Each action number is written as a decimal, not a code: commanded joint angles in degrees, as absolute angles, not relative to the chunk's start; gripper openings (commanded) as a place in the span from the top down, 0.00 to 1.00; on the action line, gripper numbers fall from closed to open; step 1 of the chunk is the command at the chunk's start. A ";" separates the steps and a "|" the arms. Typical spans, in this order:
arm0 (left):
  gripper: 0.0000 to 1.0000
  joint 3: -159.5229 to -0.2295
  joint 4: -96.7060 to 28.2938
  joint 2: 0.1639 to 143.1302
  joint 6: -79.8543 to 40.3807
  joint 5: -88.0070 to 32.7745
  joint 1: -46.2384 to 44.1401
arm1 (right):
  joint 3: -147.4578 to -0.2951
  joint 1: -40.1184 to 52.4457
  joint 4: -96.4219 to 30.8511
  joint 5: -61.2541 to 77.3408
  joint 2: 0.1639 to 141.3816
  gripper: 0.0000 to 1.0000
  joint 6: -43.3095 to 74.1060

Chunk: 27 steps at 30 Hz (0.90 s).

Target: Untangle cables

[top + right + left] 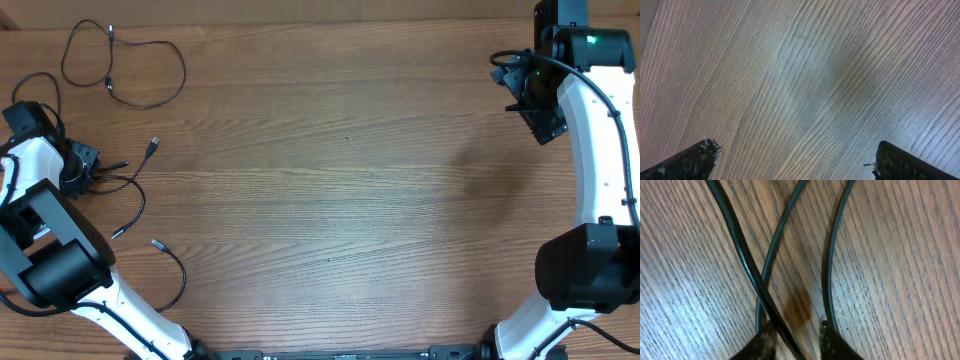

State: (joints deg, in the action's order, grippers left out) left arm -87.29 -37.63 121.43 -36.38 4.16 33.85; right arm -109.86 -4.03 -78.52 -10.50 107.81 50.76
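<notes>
Overhead straight down over whole table (350, 200); wrist views close above it, cables (830, 255) also in left.

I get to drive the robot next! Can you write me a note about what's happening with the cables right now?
Left gripper: nearly closed, low over the table, with a black cable running between its fingers and two thinner ones crossing close by.
Right gripper: open over bare wood, far from the cables.
Cables: all on the table's left side. One loop lies apart at the back.
Done: that loop looks free.
Left: pull apart the ones crossing at the left gripper.
</notes>
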 commanded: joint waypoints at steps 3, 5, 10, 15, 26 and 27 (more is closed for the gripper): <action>0.96 -86.61 -37.19 120.70 -36.36 5.69 34.22 | -110.21 -3.99 -78.35 -11.11 107.42 0.00 50.52; 0.96 -86.76 -37.21 120.68 -35.77 6.02 34.22 | -110.21 -3.99 -78.32 -11.11 107.42 0.00 50.52; 0.96 -88.09 -38.65 120.62 -34.26 6.26 34.22 | -110.21 -3.99 -78.35 -11.11 107.42 0.00 50.50; 0.96 -93.41 -45.36 120.25 -34.72 5.91 34.26 | -110.21 -3.99 -78.35 -11.11 107.42 0.00 50.52; 0.96 -102.28 -60.58 120.14 -39.27 -1.83 35.53 | -110.21 -3.99 -78.35 -11.11 107.42 0.00 50.52; 0.96 -102.28 -61.91 120.14 -39.51 -2.55 35.83 | -110.21 -3.99 -78.35 -11.11 107.42 0.00 50.52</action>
State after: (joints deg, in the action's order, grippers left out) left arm -101.03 -59.31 121.40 -37.56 2.17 34.52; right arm -109.86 -4.03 -78.56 -10.50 107.81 50.76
